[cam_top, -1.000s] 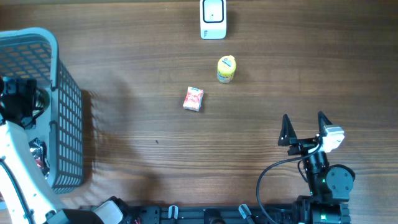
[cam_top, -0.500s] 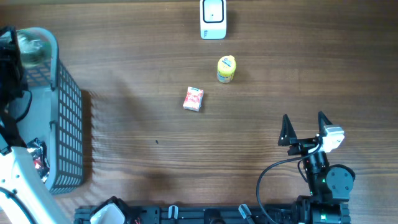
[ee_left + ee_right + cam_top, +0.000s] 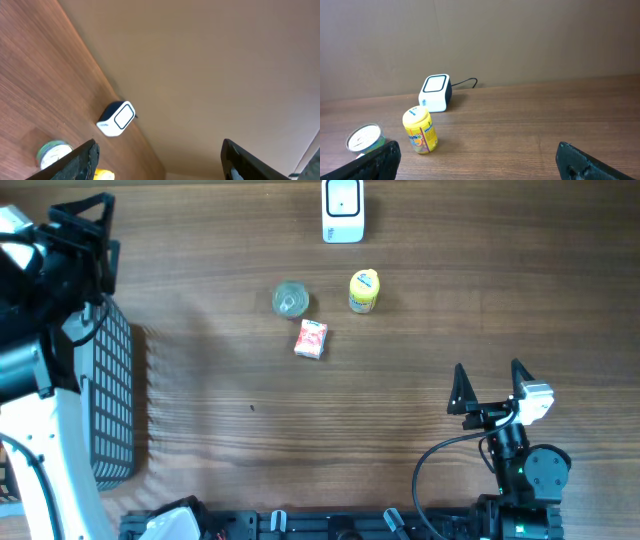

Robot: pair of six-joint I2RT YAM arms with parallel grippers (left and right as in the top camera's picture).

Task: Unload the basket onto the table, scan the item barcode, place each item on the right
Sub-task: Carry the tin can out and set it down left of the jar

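A white barcode scanner [image 3: 343,210] stands at the table's far edge, also seen as the scanner [image 3: 435,93] and the scanner [image 3: 116,119]. In front of it are a round green can [image 3: 290,299], a yellow bottle [image 3: 364,291] and a red packet [image 3: 311,339]. The can [image 3: 364,138] rests left of the yellow bottle [image 3: 421,130]. My left gripper [image 3: 100,238] is raised at the far left above the basket, open and empty, well apart from the can [image 3: 54,154]. My right gripper [image 3: 490,385] stands wide open and empty near the front right.
A grey plastic basket [image 3: 110,380] stands at the left edge under my left arm, with something dark inside. A brown wall [image 3: 520,40] rises behind the scanner. The scanner's cable [image 3: 465,82] runs along the back edge.
The left arm lifted the green can out of the basket. The can has left the gripper and now sits mid-table beside the yellow bottle. The right arm has not moved.
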